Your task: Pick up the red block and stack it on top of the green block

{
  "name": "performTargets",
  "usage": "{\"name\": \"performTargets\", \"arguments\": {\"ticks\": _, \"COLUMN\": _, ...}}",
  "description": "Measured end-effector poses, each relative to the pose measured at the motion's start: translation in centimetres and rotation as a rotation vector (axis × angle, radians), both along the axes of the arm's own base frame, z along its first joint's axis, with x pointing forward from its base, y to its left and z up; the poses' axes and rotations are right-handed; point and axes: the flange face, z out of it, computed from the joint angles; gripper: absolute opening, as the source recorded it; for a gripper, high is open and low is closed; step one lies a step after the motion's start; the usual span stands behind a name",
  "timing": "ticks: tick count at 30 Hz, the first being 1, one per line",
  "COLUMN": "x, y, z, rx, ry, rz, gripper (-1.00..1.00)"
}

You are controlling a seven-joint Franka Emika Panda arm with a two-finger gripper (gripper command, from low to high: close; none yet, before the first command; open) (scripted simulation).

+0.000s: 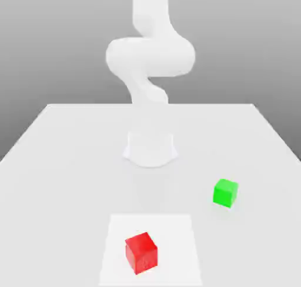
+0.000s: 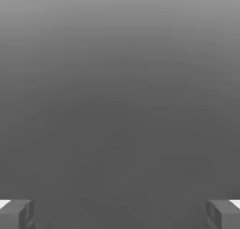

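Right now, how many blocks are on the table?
2. The red block sits near the front edge; the green block sits apart from it, toward the exterior view's right. Nothing seems hidden.

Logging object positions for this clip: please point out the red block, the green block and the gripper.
red block (image 1: 141, 253), exterior view, on the middle of the cube, at the edge between its top and front faces.
green block (image 1: 225, 193), exterior view, on its front face.
gripper (image 2: 120, 214), hand view, midway between its two widely parted fingertips.
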Motion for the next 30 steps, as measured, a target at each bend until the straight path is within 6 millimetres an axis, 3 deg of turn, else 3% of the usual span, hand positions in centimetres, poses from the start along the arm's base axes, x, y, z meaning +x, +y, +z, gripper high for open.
{"name": "performTargets", "arguments": {"ticks": 6, "x": 6.4, "y": -0.4, "z": -11.6, "rx": -0.043, "ry": 0.188, "rz": 0.110, "gripper": 0.00}}
{"name": "performTargets", "arguments": {"ticks": 12, "x": 9.4, "y": -0.6, "z": -23.8, "rx": -0.087, "ry": 0.368, "rz": 0.218, "gripper": 0.00}}
{"name": "performTargets", "arguments": {"ticks": 17, "x": 9.3, "y": -0.8, "z": -34.0, "rx": -0.126, "ry": 0.517, "rz": 0.308, "gripper": 0.00}}
{"name": "performTargets", "arguments": {"ticks": 22, "x": 7.1, "y": -1.3, "z": -43.5, "rx": -0.169, "ry": 0.668, "rz": 0.398, "gripper": 0.00}}
{"name": "performTargets", "arguments": {"ticks": 28, "x": 6.3, "y": -1.5, "z": -51.4, "rx": -0.179, "ry": 0.705, "rz": 0.422, "gripper": 0.00}}
{"name": "performTargets", "arguments": {"ticks": 29, "x": 6.3, "y": -1.5, "z": -52.1, "rx": -0.180, "ry": 0.705, "rz": 0.422, "gripper": -1.00}}
{"name": "performTargets", "arguments": {"ticks": 30, "x": 6.3, "y": -1.5, "z": -52.1, "rx": -0.180, "ry": 0.705, "rz": 0.422, "gripper": -1.00}}
